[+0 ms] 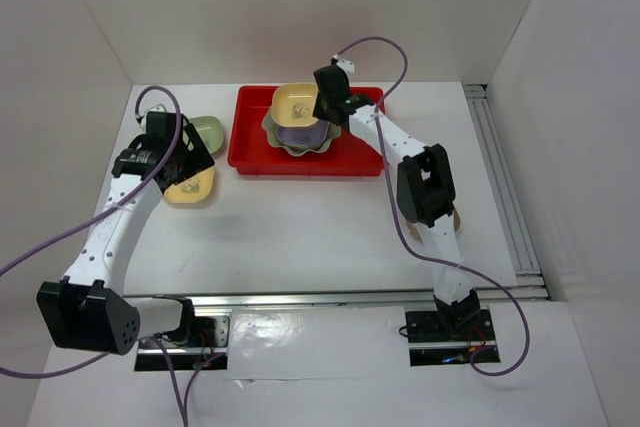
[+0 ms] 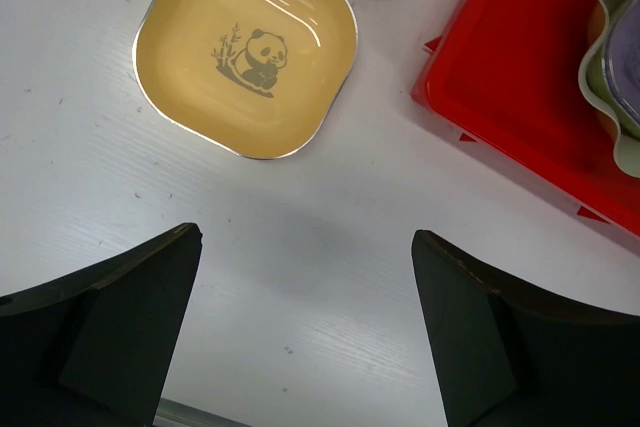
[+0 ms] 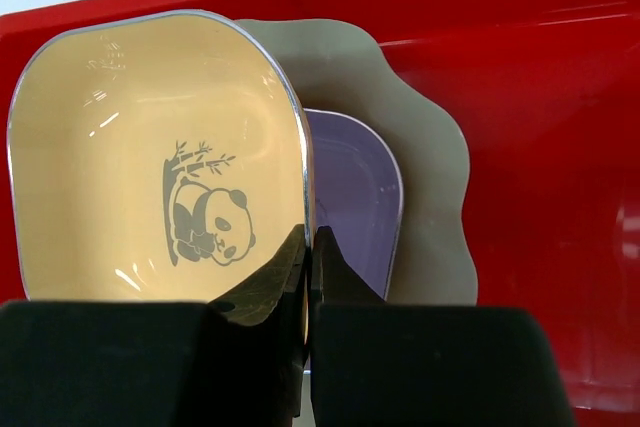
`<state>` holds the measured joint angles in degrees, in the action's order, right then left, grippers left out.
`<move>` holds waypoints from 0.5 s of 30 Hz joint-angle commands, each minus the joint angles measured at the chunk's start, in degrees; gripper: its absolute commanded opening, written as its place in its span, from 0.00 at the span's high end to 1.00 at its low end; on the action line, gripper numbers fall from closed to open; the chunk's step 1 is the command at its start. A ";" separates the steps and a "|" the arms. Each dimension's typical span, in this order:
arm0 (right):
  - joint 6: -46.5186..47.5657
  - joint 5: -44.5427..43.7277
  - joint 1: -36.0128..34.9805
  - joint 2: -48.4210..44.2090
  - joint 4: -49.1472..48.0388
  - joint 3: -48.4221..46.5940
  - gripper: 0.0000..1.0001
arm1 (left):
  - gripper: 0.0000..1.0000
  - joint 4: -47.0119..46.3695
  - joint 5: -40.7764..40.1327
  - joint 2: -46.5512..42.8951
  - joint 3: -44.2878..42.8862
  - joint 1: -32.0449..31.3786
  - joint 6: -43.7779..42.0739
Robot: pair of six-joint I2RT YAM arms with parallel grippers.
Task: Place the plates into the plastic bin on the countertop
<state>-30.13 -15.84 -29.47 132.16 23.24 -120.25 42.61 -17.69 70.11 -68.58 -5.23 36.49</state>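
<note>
The right pincer point(image 3: 311, 247) is pressed together on the near rim of a yellow dish point(image 3: 150, 147) printed with a panda, one finger inside the rim and one outside. This dish is over the red bin point(image 3: 540, 67), near the middle of its far side. It overlaps a lavender dish point(image 3: 355, 187), which rests in a scalloped green dish point(image 3: 430, 167) inside the bin. Whether the yellow dish touches the stack cannot be told. The stack lies just below and to the near side of the held dish, so setting it down probably needs only a small shift that way and a release.

The left pincer point(image 2: 305, 237) is spread wide and holds nothing. It hovers over the bare white table point(image 1: 300, 227). A tan-yellow panda dish point(image 2: 245, 47) lies on the table ahead of it and slightly left, outside the fingers. A small green dish point(image 1: 207, 131) sits just beyond, and the bin is to the right. Both loose dishes are nearer the left arm. They are rounded squares, with no clear long axis.
</note>
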 commanded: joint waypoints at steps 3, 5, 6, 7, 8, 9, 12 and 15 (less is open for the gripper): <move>-1.77 -3.76 0.12 0.46 -1.98 1.59 0.96 | 0.00 -0.51 2.49 4.50 -2.78 2.86 1.04; -2.38 -4.29 0.12 0.47 -2.50 2.73 0.94 | 0.00 0.01 2.49 6.52 -3.49 3.48 1.04; -2.39 -4.29 0.12 0.47 -3.11 3.69 0.93 | 0.00 0.02 2.49 7.06 -4.19 4.00 1.04; -2.39 -4.29 0.12 -0.23 -3.64 4.31 0.90 | 0.00 0.63 2.49 7.06 -4.20 4.00 1.04; -2.39 -4.29 0.12 -0.23 -3.65 4.32 0.88 | 0.00 0.63 2.49 7.76 -4.20 4.00 1.04; -2.39 -4.29 0.12 -0.23 -3.65 4.32 0.85 | 0.00 0.63 2.49 7.76 -4.72 4.00 1.04; -2.39 -3.07 0.12 -0.23 -3.65 2.83 0.79 | 0.00 0.63 1.96 8.29 -4.72 4.53 1.04; -2.39 -2.45 0.12 -0.66 -4.69 2.82 0.54 | 0.00 1.15 0.82 8.82 -4.72 4.53 0.51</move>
<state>-32.18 -18.37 -29.43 132.46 22.68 -115.72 43.40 -15.86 78.59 -70.96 -1.15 36.47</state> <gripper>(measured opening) 0.428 0.998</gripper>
